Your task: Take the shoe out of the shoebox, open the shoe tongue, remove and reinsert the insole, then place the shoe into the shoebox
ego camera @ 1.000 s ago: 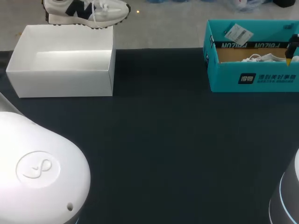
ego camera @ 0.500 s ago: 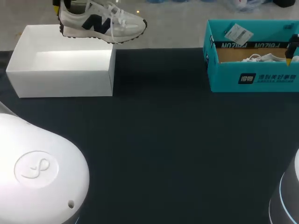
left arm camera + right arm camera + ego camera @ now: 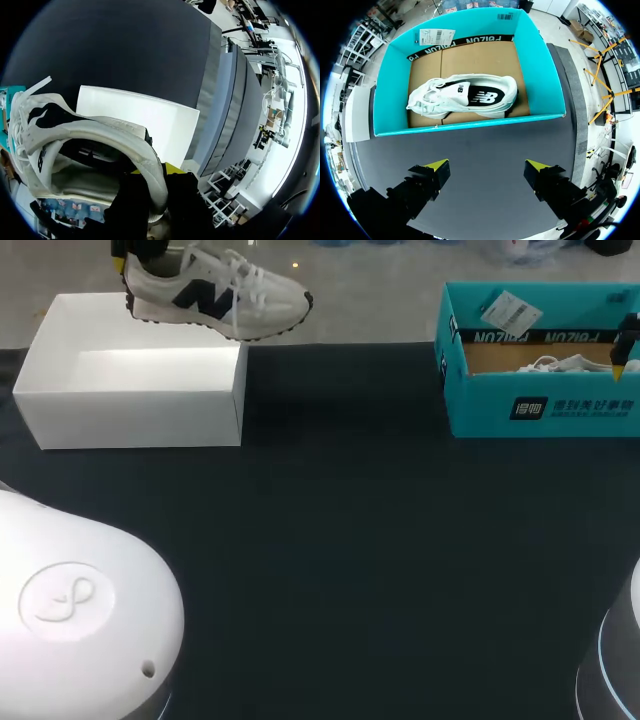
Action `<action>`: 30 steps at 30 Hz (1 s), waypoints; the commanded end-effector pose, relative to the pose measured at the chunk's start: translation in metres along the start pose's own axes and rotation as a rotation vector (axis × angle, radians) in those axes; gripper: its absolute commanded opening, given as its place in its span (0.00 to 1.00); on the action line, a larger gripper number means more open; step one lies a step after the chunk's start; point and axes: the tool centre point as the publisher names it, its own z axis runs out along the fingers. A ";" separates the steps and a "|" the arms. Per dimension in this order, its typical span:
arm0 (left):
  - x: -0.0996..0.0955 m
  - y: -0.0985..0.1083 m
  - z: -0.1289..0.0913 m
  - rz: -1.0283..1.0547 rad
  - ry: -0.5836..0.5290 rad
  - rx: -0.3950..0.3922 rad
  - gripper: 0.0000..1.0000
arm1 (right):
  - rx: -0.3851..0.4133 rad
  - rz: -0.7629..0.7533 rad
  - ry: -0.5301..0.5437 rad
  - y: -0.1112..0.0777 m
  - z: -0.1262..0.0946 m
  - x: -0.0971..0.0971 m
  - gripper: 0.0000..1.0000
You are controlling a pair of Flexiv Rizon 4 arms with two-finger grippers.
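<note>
A white sneaker with a dark logo (image 3: 215,295) hangs in the air over the back right corner of the open white shoebox (image 3: 130,390), toe pointing right and slightly down. In the left wrist view my left gripper (image 3: 159,175) is shut on the heel collar of this sneaker (image 3: 75,132), with the white shoebox (image 3: 150,117) below it. A second white sneaker (image 3: 462,97) stands upright in the teal shoebox (image 3: 470,122). My right gripper (image 3: 487,167) stands open above the table just in front of that box, nothing between its fingers.
The dark table top (image 3: 380,540) stretches between the two boxes. The teal shoebox (image 3: 540,405) stands at the back right, with a paper tag on its inner back wall. White arm housings (image 3: 80,610) fill the near left and near right corners.
The left gripper has carried the sneaker to the right and a little lower, and its toe now dips. The right gripper and both boxes have not moved.
</note>
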 end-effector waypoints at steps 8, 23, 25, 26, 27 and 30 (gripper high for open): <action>-0.006 -0.038 -0.044 -0.021 0.010 -0.128 0.00 | -0.002 0.000 0.001 -0.001 0.000 0.000 1.00; -0.020 -0.103 -0.085 -0.060 -0.066 -0.094 0.00 | -0.002 0.000 0.001 -0.001 0.000 0.000 1.00; -0.025 -0.115 -0.087 -0.057 -0.054 -0.096 0.00 | -0.002 0.000 0.001 -0.001 0.000 0.000 1.00; -0.026 -0.120 -0.087 -0.054 -0.049 -0.096 0.00 | -0.002 0.000 0.001 -0.001 0.000 0.000 1.00; -0.028 -0.125 -0.087 -0.064 -0.052 -0.087 0.00 | -0.002 0.000 0.001 -0.001 0.000 0.000 1.00; -0.034 -0.142 -0.083 -0.082 -0.065 -0.059 0.00 | -0.002 0.000 0.001 -0.001 0.000 0.000 1.00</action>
